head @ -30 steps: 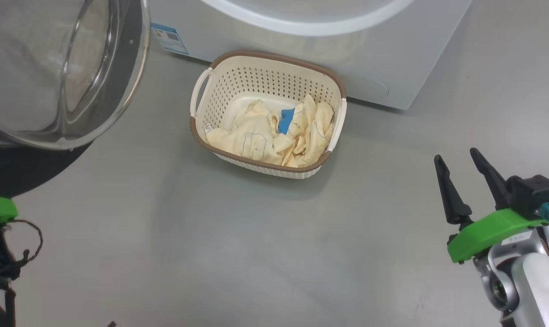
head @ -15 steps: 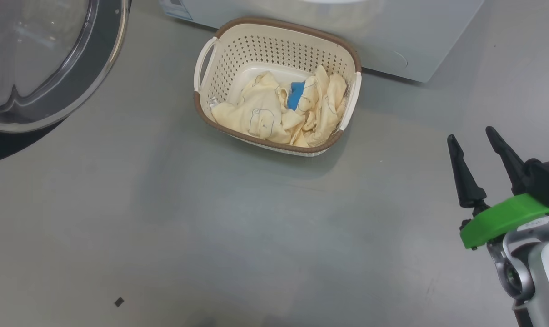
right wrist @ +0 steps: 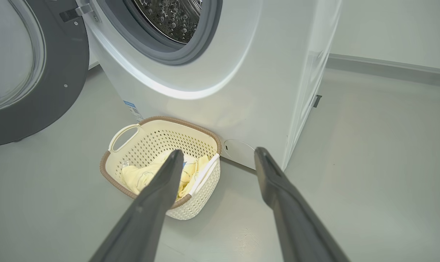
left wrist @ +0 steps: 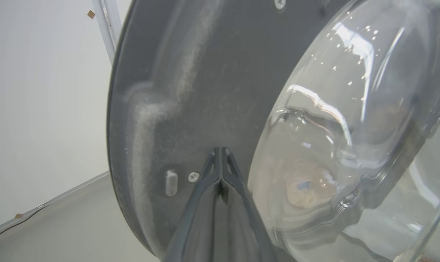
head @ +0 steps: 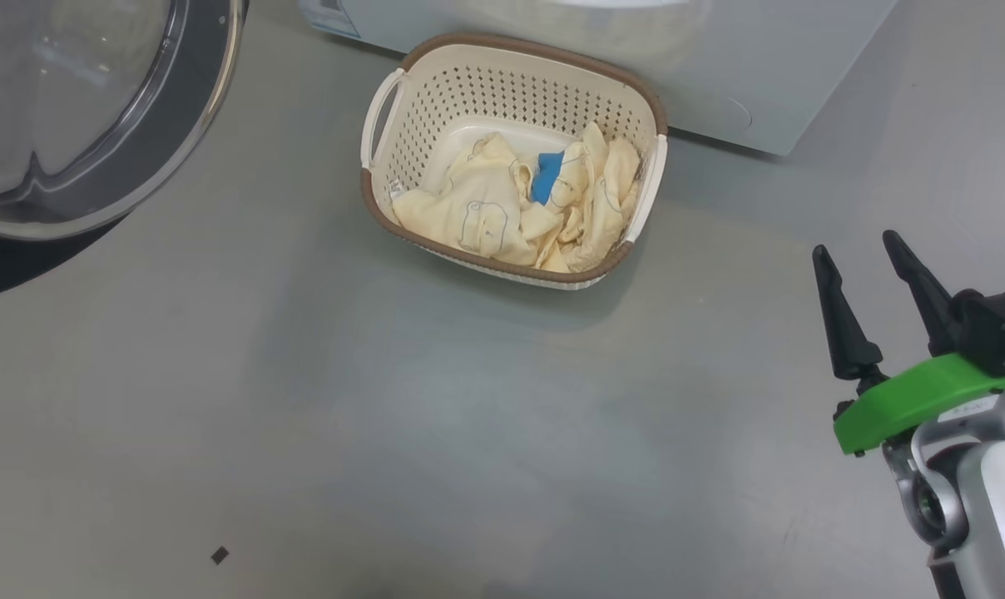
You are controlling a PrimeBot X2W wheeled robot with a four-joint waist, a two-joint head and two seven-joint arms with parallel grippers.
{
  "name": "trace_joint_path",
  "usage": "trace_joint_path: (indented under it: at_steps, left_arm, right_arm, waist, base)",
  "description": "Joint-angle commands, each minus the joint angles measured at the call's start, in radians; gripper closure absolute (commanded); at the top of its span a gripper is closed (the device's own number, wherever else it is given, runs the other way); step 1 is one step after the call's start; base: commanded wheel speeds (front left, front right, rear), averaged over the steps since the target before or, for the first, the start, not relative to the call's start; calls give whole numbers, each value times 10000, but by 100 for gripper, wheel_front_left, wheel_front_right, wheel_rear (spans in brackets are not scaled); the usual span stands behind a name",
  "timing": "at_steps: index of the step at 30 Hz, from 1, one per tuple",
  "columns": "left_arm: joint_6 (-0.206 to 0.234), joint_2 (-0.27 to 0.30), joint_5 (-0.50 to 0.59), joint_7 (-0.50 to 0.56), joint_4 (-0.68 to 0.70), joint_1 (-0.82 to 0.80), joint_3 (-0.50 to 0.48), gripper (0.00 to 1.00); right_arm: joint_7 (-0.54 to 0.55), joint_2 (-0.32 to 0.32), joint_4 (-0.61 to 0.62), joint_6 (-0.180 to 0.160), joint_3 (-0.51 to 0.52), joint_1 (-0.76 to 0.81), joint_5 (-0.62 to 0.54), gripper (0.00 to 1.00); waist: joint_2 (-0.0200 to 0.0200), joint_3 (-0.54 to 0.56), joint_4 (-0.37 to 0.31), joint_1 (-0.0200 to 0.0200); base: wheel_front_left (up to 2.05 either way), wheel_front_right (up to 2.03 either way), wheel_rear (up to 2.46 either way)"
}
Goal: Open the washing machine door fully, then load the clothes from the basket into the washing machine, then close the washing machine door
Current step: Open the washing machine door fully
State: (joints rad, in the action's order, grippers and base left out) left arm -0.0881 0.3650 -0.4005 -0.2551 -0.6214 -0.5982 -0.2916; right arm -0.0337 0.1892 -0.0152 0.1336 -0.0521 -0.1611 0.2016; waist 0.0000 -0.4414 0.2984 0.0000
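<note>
At upper left of head view the washing machine door [head: 78,100] is seen swung open; the washing machine [head: 719,66] runs along the top edge. The basket [head: 515,91] is set just in front of it, upper centre, w/ the clothes [head: 502,208] heaped inside. The right gripper [head: 854,243], lower right, is held w/ fingers spread apart, well clear of the basket. In left wrist view the left gripper [left wrist: 220,151] is shown w/ tips pressed together by the door's grey inner face; contact can't be told.

A laundry corner: white washing machine [right wrist: 249,91], basket [right wrist: 150,143] of clothes [right wrist: 136,178], grey floor [right wrist: 369,163].
</note>
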Motion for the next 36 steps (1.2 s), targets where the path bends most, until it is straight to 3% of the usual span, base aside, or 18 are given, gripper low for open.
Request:
trace_joint_path:
  at_steps: [1,14,36]
  left_arm:
    - [-31,582,124,-66,316,-10,-304,100]
    - [-356,176,595,-66,1136,1179,813,100]
    - [-415,-684,839,544,3321,4435,3266,100]
  right_arm:
    - [-118,14,252,-29,-222,-202,4,0]
    - [-831,-458,-860,-29,-654,-167,320,0]
    - [-1763,-917,-1900,-29,-835,527,651,0]
  waist:
    - [0,111,-31,0]
    - [0,1929,-546,0]
    - [0,4387,-2106,0]
  base:
    - [0,0,0]
    - [0,0,0]
    - [0,0,0]
